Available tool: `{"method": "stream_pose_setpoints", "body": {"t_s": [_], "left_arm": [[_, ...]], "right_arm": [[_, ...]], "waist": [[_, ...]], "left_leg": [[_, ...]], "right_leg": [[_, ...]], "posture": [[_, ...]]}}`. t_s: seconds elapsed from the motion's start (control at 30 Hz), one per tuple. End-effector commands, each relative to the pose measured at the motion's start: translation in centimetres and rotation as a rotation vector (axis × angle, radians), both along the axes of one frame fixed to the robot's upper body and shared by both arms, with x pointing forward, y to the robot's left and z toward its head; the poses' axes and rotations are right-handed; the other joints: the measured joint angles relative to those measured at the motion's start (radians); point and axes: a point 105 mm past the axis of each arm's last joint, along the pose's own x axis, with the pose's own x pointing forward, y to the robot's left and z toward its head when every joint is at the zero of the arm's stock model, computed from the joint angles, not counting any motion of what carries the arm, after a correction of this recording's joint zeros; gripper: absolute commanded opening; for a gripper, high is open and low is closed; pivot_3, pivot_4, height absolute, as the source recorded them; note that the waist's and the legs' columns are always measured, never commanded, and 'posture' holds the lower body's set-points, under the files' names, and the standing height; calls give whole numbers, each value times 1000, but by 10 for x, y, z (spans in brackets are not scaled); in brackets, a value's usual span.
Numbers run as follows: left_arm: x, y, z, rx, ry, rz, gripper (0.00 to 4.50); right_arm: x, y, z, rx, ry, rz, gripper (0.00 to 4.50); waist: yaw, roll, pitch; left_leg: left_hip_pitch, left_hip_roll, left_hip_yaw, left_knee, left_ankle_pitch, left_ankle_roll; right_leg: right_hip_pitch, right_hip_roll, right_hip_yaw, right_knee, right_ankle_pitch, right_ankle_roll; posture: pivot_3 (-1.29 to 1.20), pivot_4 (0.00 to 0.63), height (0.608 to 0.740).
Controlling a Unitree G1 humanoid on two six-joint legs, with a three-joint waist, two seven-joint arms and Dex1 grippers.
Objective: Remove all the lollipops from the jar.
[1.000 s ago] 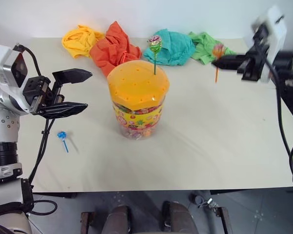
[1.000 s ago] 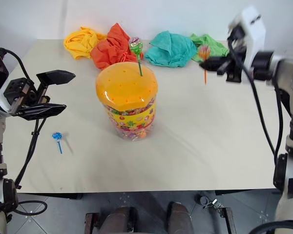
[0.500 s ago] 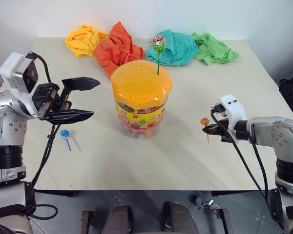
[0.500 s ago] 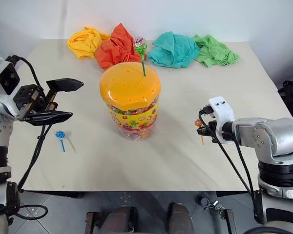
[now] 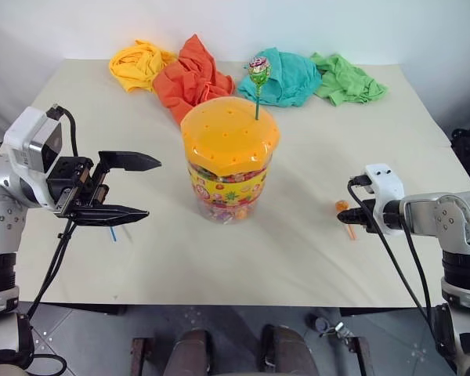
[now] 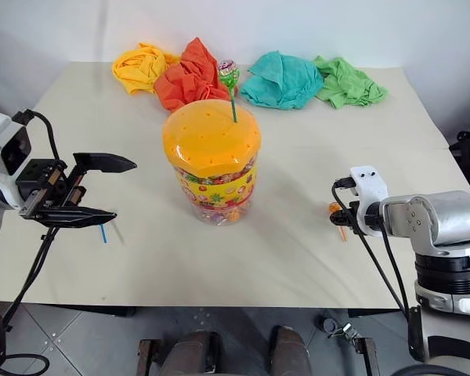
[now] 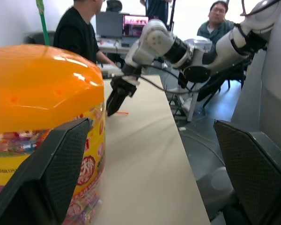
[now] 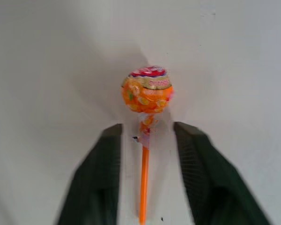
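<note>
Here, along the left edge of the tabletop (image 5: 313,266), the left gripper (image 5: 137,188) is seen spread wide and empty, its two black fingers pointing level toward the jar (image 5: 229,160). Partly hidden beneath the lower finger, a blue stick of the blue lollipop (image 6: 103,233) can be made out on the table surface near that left edge; its head is not seen. The jar is stood upright near the middle of the tabletop, its orange lid dotted with small holes and its clear wall showing coloured sweets behind a bright label. One green lollipop (image 5: 258,69) is planted upright in a hole toward the back of the lid, its green stick rising above the lid. Along the far edge of the tabletop, four crumpled cloths are laid in a row: yellow (image 5: 139,63), orange-red (image 5: 193,77), teal (image 5: 286,77) and green (image 5: 346,78). Toward the right edge, the orange lollipop (image 8: 146,91) is lain flat on the table, its stick set between the parted fingers of the right gripper (image 5: 349,221), which are spread on either side of the stick without pinching it.
</note>
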Motion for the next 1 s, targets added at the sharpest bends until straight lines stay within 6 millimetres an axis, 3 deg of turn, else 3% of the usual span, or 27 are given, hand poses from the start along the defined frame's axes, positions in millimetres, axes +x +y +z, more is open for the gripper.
{"method": "stream_pose_setpoints", "body": {"t_s": [0.03,0.17,0.3,0.47,0.6,0.8,1.0], "left_arm": [[-12,1,4,65,-41,-61,4500],[-12,3,5,75,-42,-56,4500],[-15,3,9,57,-47,-79,4500],[-17,0,13,34,-53,-91,4500],[-15,-5,32,-98,-100,-81,4500],[-2,6,46,-202,-151,11,4500],[6,20,43,-188,-159,129,4500]], "right_arm": [[-2,3,24,-3,-77,48,3100],[-13,14,52,11,-162,187,4473],[-26,34,112,45,-398,435,4473],[-23,68,167,128,-624,654,4473],[-15,98,186,166,-707,810,4473],[2,136,197,246,-770,967,4473],[-2,162,201,318,-784,1111,4473]], "waist": [[0,0,0],[1,0,0],[1,1,0],[-7,1,0],[-7,1,1],[-6,1,1],[-10,1,1]], "left_leg": [[0,0,0,0,0,0],[0,0,0,0,0,0],[0,0,0,0,-1,1],[2,1,1,-1,-1,0],[2,1,2,-1,-1,0],[2,1,3,1,-1,0],[2,1,3,0,-1,0]], "right_leg": [[0,0,0,0,0,0],[0,0,0,0,0,0],[0,0,0,-1,0,0],[0,1,2,0,0,0],[0,2,3,0,0,0],[0,1,3,0,0,0],[-1,1,3,1,0,0]], "posture": [[0,150,740],[0,150,740],[0,150,740],[0,150,740],[0,150,740],[0,150,740],[0,150,740]]}}
